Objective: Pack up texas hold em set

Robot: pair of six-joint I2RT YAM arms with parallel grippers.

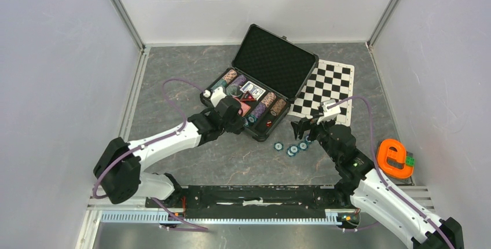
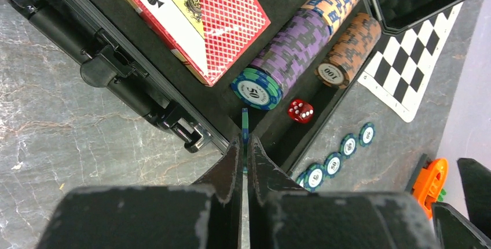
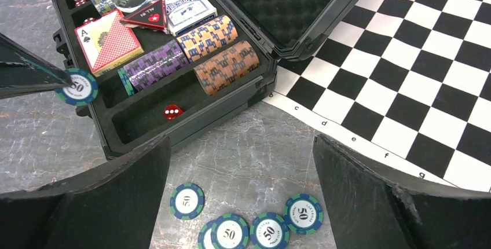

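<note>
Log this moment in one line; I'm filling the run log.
left pincer: shut on teal chip at case | right pincer: open, near loose teal chips | lid: open

I see white shells with black joints on both the left arm (image 1: pixel 168 139) and the right arm (image 1: pixel 382 194). A thin purple cable (image 1: pixel 164 91) follows each one. The black fingers (image 3: pixel 87 202) show scuffed, greyish edges.

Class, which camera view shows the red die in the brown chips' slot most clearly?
Left wrist: the red die is close, its white pips countable. The right wrist view shows the die smaller, pips still visible. From the top camera it is only a red speck in the case.
</note>
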